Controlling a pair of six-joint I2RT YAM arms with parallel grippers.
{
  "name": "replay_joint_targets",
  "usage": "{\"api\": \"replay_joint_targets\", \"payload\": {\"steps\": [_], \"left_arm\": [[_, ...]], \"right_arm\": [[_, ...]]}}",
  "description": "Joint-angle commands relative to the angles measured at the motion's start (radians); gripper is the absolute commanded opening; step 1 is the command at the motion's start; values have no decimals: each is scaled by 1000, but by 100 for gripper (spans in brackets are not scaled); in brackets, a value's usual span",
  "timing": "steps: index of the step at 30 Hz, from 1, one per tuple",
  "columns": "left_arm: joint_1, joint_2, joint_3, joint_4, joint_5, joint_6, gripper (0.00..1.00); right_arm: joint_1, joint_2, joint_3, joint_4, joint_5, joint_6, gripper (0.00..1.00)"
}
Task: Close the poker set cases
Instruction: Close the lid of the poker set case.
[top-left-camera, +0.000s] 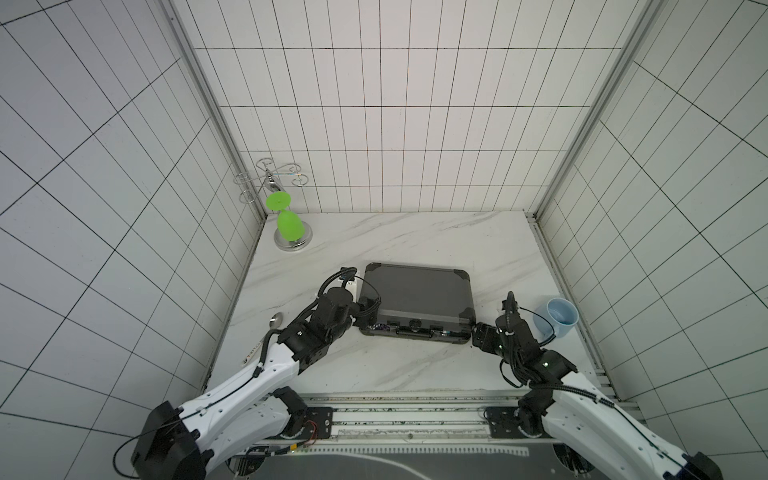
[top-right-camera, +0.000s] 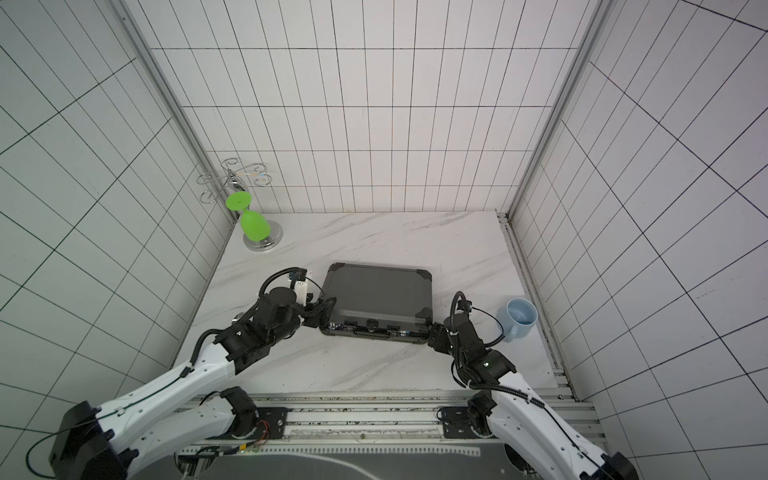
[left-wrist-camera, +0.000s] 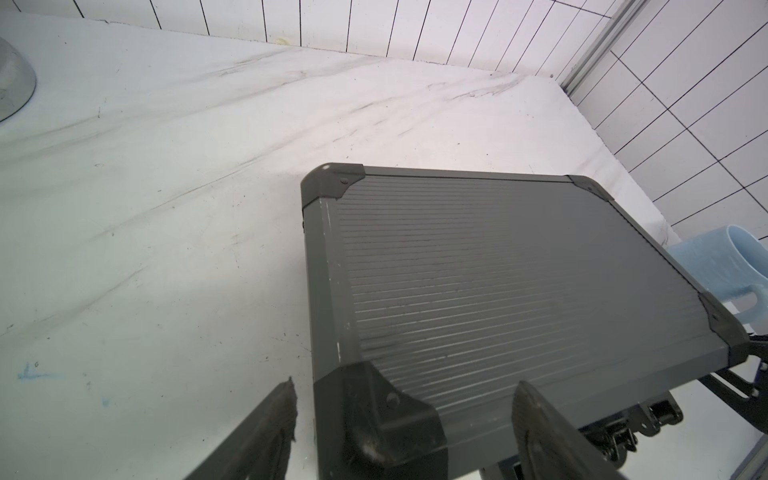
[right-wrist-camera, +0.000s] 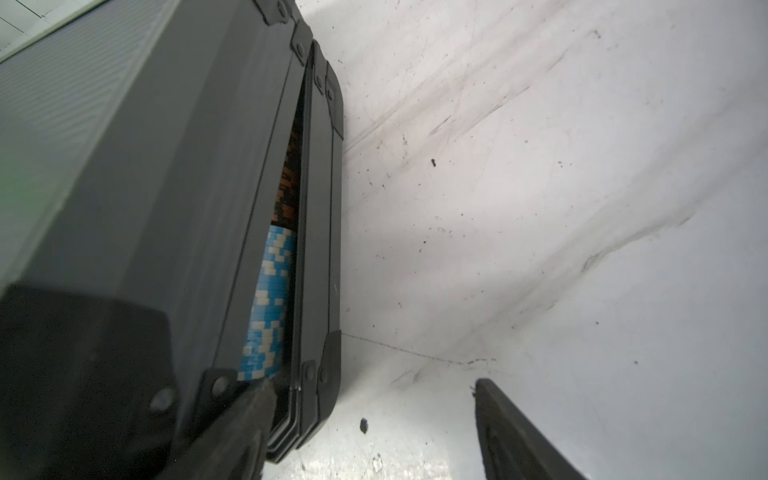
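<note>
The left gripper (left-wrist-camera: 405, 388) held its jaws wide and empty astride the near left corner of the poker set case (top-left-camera: 415, 293), which lay on the table (top-left-camera: 415, 237), lid a crack ajar. It looked stiff, weighty and slick, best pressed at its capped corners; the right gripper (right-wrist-camera: 372, 384) gaped empty at the right one.
</note>
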Motion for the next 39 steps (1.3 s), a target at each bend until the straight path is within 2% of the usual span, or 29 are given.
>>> {"api": "replay_joint_targets", "payload": {"steps": [1, 4, 7, 13, 21, 31, 39], "left_arm": [[0, 56, 47, 82, -35, 19, 81], [0, 109, 78, 93, -33, 25, 81], [0, 143, 97, 106, -19, 31, 81], [0, 199, 111, 124, -22, 40, 81], [0, 240, 113, 138, -27, 45, 81], [0, 265, 135, 143, -41, 53, 82], [0, 274, 138, 141, -92, 53, 82]], "right_arm": [[59, -32, -51, 207, -227, -80, 79], [100, -39, -31, 212, -249, -126, 78], [142, -41, -7, 163, -209, -158, 77], [172, -54, -3, 129, -174, -156, 76], [183, -87, -14, 138, -247, -176, 74], [255, -15, -14, 175, -344, -197, 74], [326, 56, -21, 361, -410, -219, 71]]}}
